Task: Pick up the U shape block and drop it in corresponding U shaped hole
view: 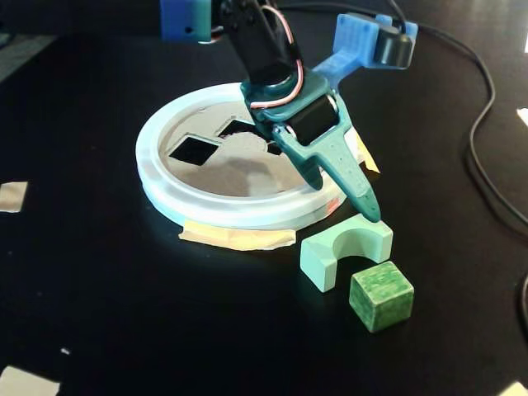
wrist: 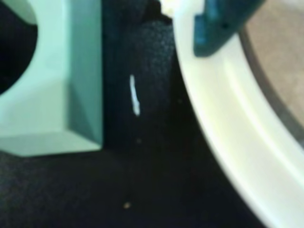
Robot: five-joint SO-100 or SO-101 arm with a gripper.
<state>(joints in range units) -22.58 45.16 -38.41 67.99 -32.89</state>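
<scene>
The pale green U shape block (view: 342,247) lies on the black table just in front of the white round sorter tray (view: 219,210), arch opening to the front. It fills the left of the wrist view (wrist: 52,95). My teal gripper (view: 346,200) hangs open and empty over the tray's near right rim, its long finger's tip (view: 373,213) just above the block's far edge. One teal finger (wrist: 221,28) shows over the tray rim (wrist: 228,123) in the wrist view. The tray's brown top has dark cut-out holes (view: 191,149); the arm hides part of them, and I cannot tell which is U shaped.
A darker green cube (view: 381,294) sits right in front of the U block. Tan tape strips (view: 239,239) hold the tray's front edge; more scraps (view: 10,196) lie at the table's left. A black cable (view: 487,124) runs down the right side.
</scene>
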